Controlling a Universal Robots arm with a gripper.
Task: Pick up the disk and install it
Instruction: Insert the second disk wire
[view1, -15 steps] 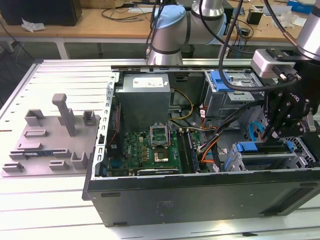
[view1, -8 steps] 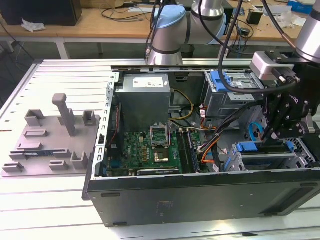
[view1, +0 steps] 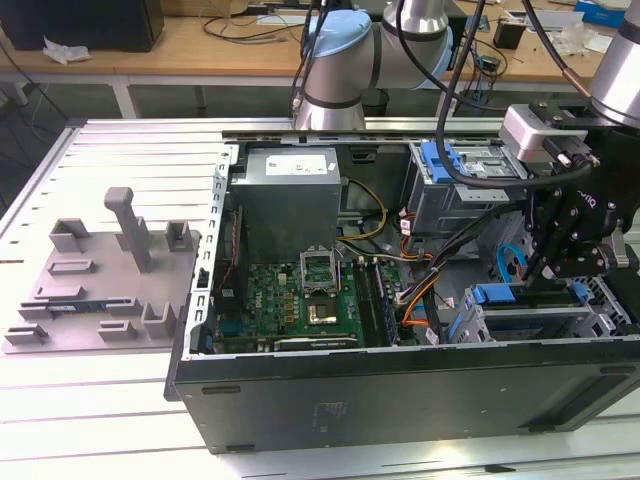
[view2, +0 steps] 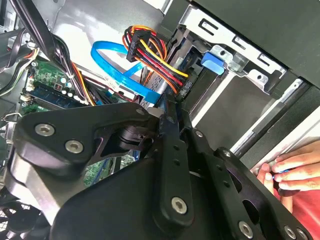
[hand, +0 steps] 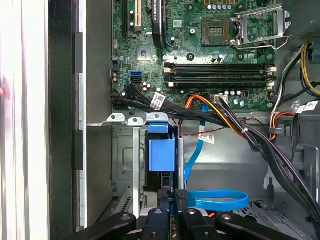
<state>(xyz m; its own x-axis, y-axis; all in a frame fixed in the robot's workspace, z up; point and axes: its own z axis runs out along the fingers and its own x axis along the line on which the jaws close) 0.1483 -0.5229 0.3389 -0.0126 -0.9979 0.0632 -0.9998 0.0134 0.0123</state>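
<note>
In the first wrist view the disk (hand: 162, 150) stands on edge in a slot of the lower metal drive cage (hand: 125, 165), its blue carrier bracket facing the camera and its dark body below it. My gripper (hand: 173, 196) comes in from its near end, with the black fingers drawn close together around the carrier's thin edge. In the second wrist view the fingertips meet at a blue sliver of the carrier (view2: 167, 107) beside the cage. In the exterior view my gripper (view1: 553, 272) reaches low into the open computer case (view1: 400, 400) at its front right corner.
Bundled power cables (hand: 235, 125) and a looped blue data cable (hand: 215, 200) lie close beside the cage. The motherboard (view1: 310, 300), grey power-supply box (view1: 290, 190) and upper cage with blue latch (view1: 450, 160) fill the case. A person's hands are out beyond the case edge. A grey fixture (view1: 100, 280) lies outside.
</note>
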